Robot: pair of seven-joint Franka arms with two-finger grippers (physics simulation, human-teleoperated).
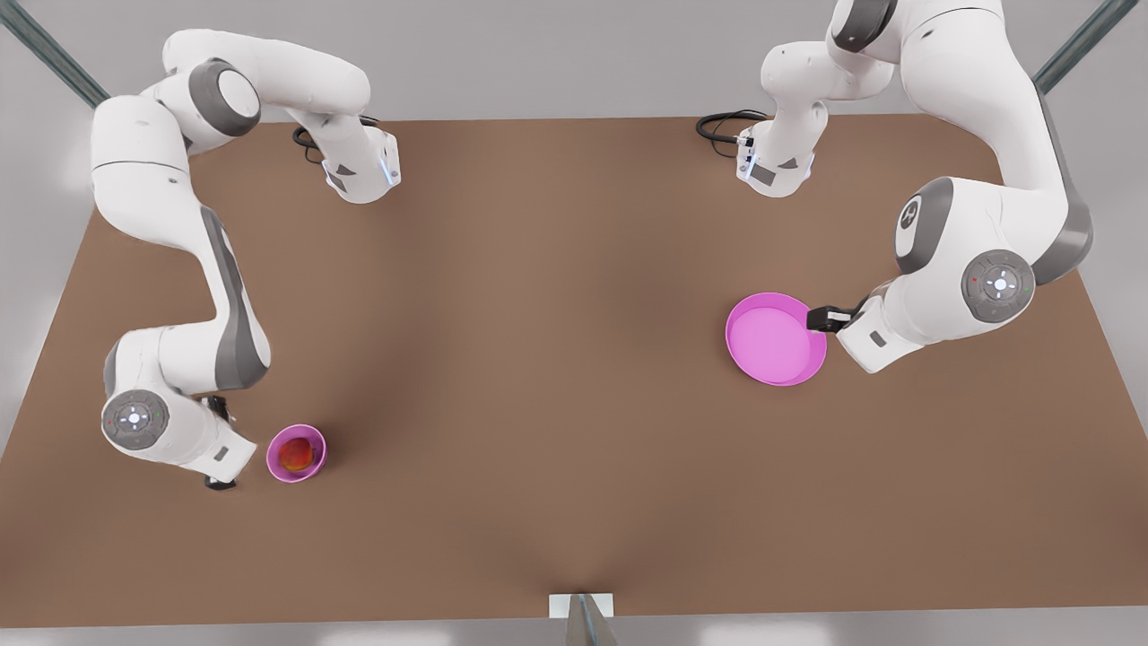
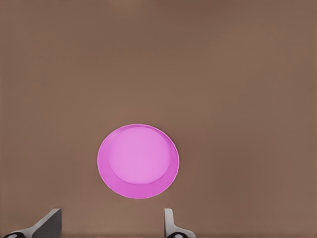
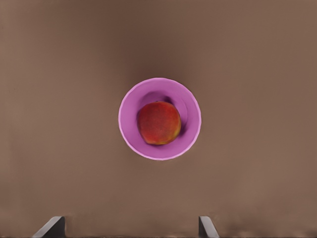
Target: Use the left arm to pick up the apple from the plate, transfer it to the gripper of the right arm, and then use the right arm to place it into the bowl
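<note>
Spanning the scene: brown counter (image 1: 538,359), carrying all items. Sitting on it toward the front view's right: plate (image 1: 773,339), wide, shallow, pink, bare. Hovering over the near edge of the plate: left gripper (image 2: 111,225), fingers (image 2: 171,224) spread apart, nothing between them; plate just ahead of the fingertips in the left wrist view. Sitting toward the front view's left: bowl (image 3: 159,118), small, deep, pink. Resting inside the bowl: apple (image 3: 158,123), red with yellow patches. Hanging above the counter beside the bowl: right gripper (image 3: 131,227), fingers spread, released; bowl and apple well ahead of the fingertips.
</note>
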